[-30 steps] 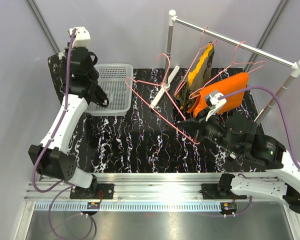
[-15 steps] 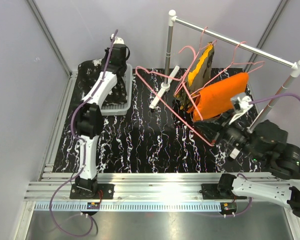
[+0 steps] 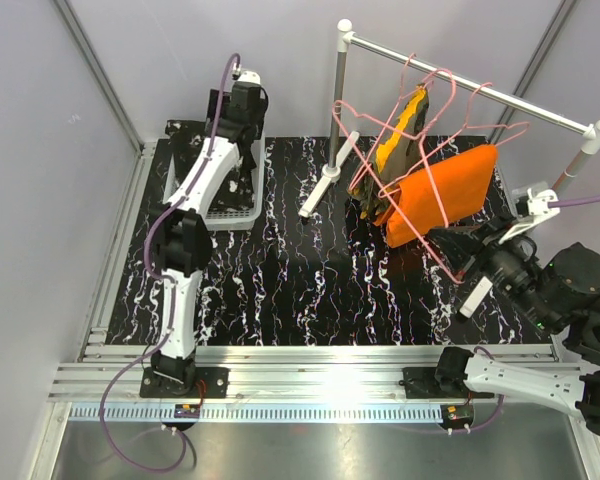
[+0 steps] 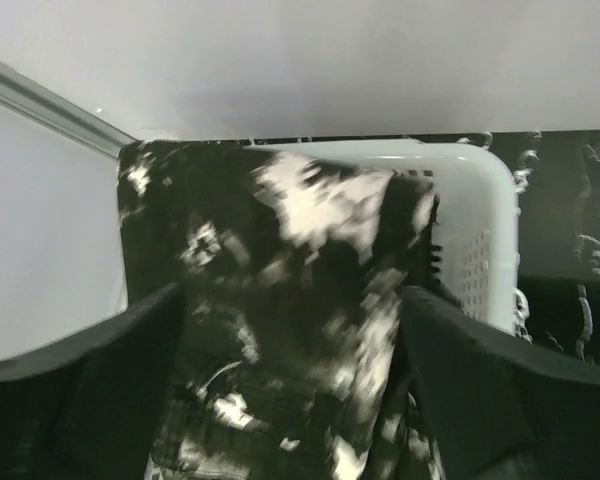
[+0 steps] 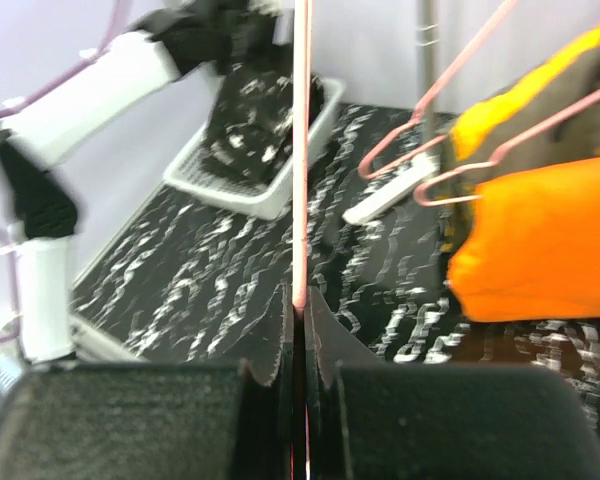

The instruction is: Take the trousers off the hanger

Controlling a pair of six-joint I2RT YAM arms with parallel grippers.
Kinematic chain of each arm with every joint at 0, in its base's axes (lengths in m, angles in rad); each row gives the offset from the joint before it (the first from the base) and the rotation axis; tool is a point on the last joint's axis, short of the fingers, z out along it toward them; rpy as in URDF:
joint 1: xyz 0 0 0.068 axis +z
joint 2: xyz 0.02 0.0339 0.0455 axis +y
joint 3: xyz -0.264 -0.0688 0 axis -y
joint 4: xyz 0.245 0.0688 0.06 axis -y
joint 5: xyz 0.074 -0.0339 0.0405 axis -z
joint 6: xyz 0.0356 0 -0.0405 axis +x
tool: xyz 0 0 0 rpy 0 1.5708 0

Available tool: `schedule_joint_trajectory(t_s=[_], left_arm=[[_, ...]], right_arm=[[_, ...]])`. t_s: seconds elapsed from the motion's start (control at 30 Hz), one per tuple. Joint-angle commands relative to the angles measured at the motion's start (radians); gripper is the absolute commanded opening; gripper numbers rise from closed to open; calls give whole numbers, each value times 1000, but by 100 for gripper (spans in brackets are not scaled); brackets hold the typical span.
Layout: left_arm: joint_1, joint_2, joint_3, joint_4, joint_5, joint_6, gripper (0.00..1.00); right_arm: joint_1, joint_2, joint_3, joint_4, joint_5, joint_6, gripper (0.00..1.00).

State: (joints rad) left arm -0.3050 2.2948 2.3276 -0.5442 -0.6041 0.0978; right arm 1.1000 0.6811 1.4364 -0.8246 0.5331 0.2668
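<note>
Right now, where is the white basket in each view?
Top external: white basket upper left, beneath the left arm.
Left wrist: its rim centre right.
Right wrist: basket upper left.
Shared landmark: the black speckled trousers draped into it.

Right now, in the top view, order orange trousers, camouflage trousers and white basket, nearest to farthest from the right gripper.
1. orange trousers, hanging just beyond the right gripper
2. camouflage trousers, farther back and left
3. white basket, far left
</note>
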Motion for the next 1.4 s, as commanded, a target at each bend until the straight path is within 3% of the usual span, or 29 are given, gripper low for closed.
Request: schedule_joint_trajectory(t_s=[0.0, 0.1, 0.23, 0.5, 0.73, 0.9, 1.1, 1.3, 1.37], left_arm=[[17, -234, -57, 24, 137, -67, 99], [52, -339, -169, 64, 236, -165, 99], [119, -327, -203, 17, 265, -298, 99], [208, 13, 64, -186, 386, -374, 93], [268, 224, 90, -259, 500, -469, 95], [291, 325, 164, -324, 618, -474, 96], [293, 169, 127, -304, 682, -507, 99], [293, -110, 92, -330, 719, -544, 99], [287, -238, 5, -321, 725, -546, 99]], right_arm=[[-2, -3, 85, -50, 148, -46, 0], [-3, -26, 117, -89, 208, -58, 0], [-3, -51, 176, -188, 300, -58, 0], [-3, -118, 203, -358, 406, -5, 0], [-2, -163, 150, -479, 616, 93, 0], [-3, -167, 139, -573, 650, 163, 0], [-3, -137, 99, -568, 692, 172, 0], [-3, -100, 130, -588, 790, 215, 0], [-3, -65, 148, -606, 791, 218, 0]])
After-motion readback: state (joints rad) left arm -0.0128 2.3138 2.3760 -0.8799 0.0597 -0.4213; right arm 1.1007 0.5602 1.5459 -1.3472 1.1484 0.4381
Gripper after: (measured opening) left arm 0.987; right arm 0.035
